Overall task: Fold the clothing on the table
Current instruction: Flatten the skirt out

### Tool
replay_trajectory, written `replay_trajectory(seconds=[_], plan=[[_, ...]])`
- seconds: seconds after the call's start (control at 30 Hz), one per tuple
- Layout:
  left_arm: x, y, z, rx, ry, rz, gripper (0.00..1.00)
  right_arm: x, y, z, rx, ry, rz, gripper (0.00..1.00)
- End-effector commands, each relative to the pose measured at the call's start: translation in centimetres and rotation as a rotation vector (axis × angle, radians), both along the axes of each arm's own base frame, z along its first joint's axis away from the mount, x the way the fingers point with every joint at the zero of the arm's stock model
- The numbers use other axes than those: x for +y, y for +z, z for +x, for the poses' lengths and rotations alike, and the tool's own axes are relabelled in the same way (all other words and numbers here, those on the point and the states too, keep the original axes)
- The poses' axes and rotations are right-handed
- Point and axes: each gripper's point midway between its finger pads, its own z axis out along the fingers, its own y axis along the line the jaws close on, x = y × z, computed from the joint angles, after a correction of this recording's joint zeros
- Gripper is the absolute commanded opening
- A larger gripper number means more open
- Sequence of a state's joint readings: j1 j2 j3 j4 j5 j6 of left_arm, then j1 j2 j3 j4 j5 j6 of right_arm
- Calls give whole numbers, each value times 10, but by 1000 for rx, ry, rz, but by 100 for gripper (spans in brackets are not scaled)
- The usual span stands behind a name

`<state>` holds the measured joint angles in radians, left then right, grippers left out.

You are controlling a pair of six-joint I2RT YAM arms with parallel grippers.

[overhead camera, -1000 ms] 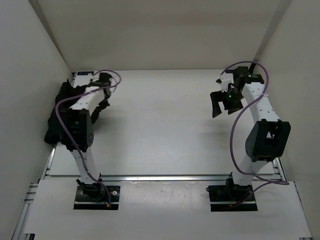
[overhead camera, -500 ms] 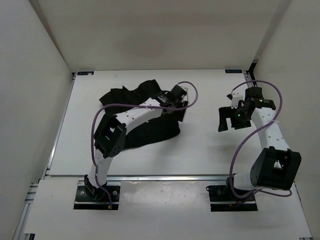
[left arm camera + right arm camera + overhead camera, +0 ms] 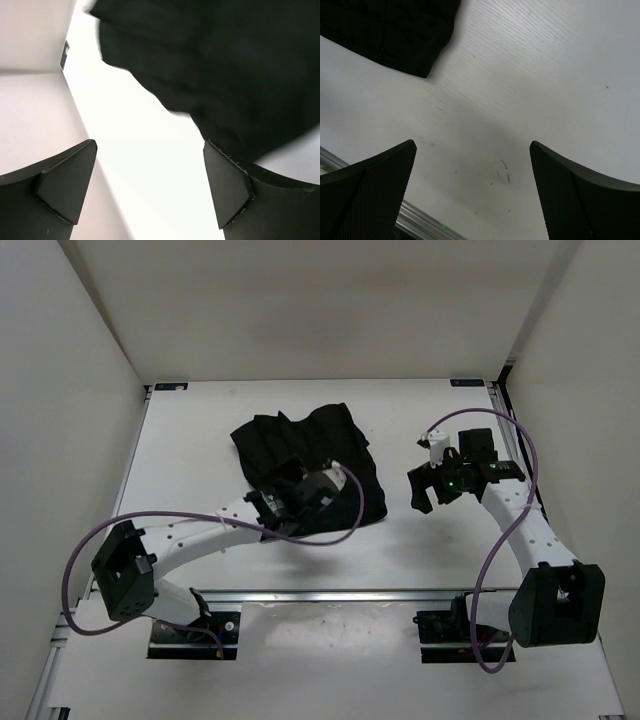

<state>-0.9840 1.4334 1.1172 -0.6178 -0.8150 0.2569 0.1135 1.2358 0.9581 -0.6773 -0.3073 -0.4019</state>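
The clothing (image 3: pixel 300 445), a crumpled black garment, lies on the white table (image 3: pixel 190 460) a little left of centre. My left gripper (image 3: pixel 280 496) hovers over its near edge, pointing toward the far left. In the left wrist view the left gripper (image 3: pixel 150 185) is open with only bare table between its fingers, and the clothing (image 3: pixel 225 65) fills the upper right, down to the right finger. My right gripper (image 3: pixel 425 485) hangs open to the right of the garment. In the right wrist view the right gripper (image 3: pixel 472 185) is empty, with a corner of the clothing (image 3: pixel 390 30) at the upper left.
An aluminium rail (image 3: pixel 330 593) runs along the table's near edge and shows in the right wrist view (image 3: pixel 425 220). Blue corner marks (image 3: pixel 170 386) sit at the far corners. White walls enclose the left, back and right. Purple cables loop off both arms.
The left arm has dragged the clothing from the left edge to the middle, then opened and let it go. The right arm has swung nearer and toward the centre, still open.
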Motion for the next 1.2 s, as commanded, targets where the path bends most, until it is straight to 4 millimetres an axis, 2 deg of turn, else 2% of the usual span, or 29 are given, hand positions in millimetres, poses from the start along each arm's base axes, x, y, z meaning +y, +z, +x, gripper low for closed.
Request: replay_trajectory(seconds=[0.0,0.13,0.2,0.27,0.4,0.6,0.8,1.0,1.1,1.17], plan=[[16,-8,-11,6,-53,205,99,1,6,24,-91,5,8,99],[5,-25,-28,76,-132,143,99,-2,2,22,-65,-14,17,99],[7,-36,-28,98,-120,132,99,-4,3,20,-64,-18,18,100],[4,-54,-33,178,-132,95,98,-7,1,16,-54,-19,2,100],[-24,-80,-48,326,-195,-46,99,-11,2,11,-61,-6,-17,99],[-34,-121,-58,413,-178,-53,99,-18,8,9,-73,-5,-44,99],[-27,-132,-45,374,-143,-25,99,-21,12,9,-77,-8,-54,99],[-21,-130,-30,326,-95,-24,97,-23,11,7,-75,-17,-53,99],[-19,-133,-28,332,-91,-20,90,-22,14,8,-80,-18,-45,99],[-18,-137,-28,340,-79,-23,73,-22,14,8,-82,-15,-45,99]])
